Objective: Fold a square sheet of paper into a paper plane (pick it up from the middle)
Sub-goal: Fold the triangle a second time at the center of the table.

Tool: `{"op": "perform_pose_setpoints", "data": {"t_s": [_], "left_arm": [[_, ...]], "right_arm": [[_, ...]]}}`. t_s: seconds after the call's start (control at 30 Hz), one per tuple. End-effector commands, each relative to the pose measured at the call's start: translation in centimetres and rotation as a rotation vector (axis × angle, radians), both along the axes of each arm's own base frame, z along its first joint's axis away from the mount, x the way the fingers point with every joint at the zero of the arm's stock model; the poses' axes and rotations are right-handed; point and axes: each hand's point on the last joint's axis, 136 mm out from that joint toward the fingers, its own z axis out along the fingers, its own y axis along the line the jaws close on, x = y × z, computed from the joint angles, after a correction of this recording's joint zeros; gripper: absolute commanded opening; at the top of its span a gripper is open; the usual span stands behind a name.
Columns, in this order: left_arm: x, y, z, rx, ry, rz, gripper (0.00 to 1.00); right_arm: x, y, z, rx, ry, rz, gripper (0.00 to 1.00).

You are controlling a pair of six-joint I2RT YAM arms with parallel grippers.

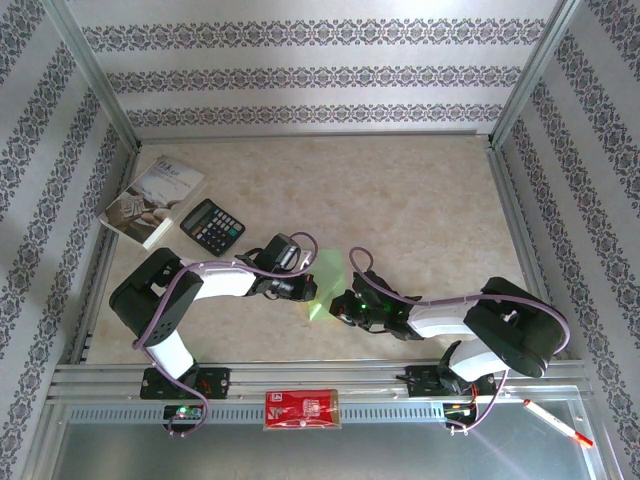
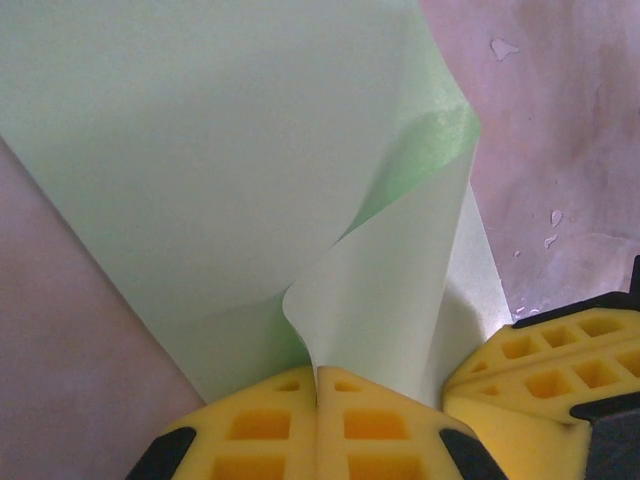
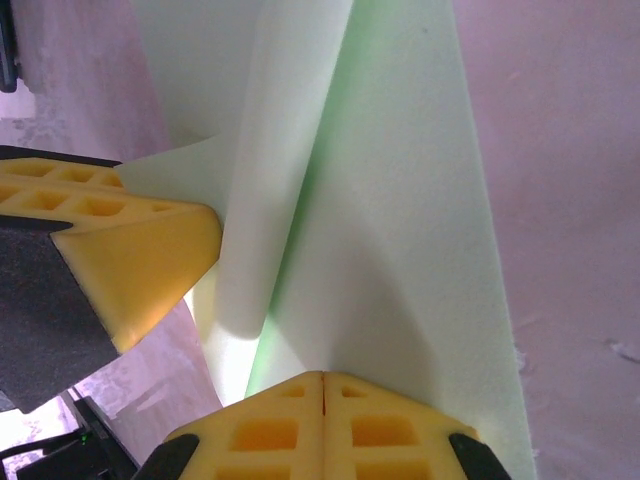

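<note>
Top external: left claw (image 1: 305, 291) clamps the square sheet of paper (image 1: 327, 272), right claw is closed over it.

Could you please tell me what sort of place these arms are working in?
Probably a purpose-built robot test booth rather than a home: an aluminium frame boxes in the beige tabletop, patterned wallpaper panels serve as walls, and props such as a calculator lie about.
</note>
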Motion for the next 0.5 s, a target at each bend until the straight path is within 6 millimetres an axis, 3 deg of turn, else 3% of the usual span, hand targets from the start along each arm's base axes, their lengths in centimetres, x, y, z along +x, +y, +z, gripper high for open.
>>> {"op": "perform_pose_setpoints", "data": {"t_s": [0.0, 0.47], "left_arm": [[-1.0, 1.2, -0.5, 0.065, 0.058, 0.017, 0.0], [-0.2, -0.4, 1.0, -0.023, 0.03, 0.002, 0.0]], "right_arm": [[-1.4, -2.9, -3.5, -0.137, 0.064, -0.005, 0.01], [-1.5, -2.9, -3.8, -0.138, 0.079, 0.007, 0.01]]}}
